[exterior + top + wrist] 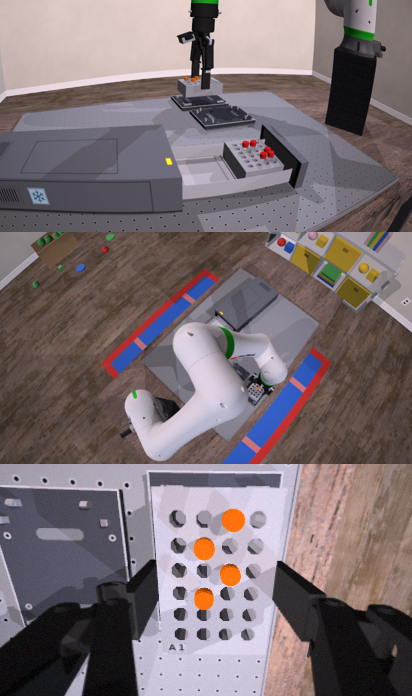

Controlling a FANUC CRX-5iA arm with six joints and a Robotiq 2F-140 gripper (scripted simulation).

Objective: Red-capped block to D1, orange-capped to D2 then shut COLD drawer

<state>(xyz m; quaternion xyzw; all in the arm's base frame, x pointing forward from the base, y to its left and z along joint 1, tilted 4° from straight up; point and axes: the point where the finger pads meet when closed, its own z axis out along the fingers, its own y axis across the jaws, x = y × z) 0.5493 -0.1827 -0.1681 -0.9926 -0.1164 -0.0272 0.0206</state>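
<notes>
My gripper is shut on the grey cooling block with orange-capped tubes, holding it just above the far deck slot D2. In the wrist view the fingers clamp the block's long sides, and several orange caps stand in its bores. The block also shows in the overhead view. Slot D1 is bare. The block with red-capped tubes sits in the outer end of the open drawer of cooler COLD. COLD's lamp is lit.
The drawer's dark front panel stands out from the cooler. The arm's black base is at the right. The arm's white links hide much of the deck in the overhead view. The plate's far edge lies just beyond D2.
</notes>
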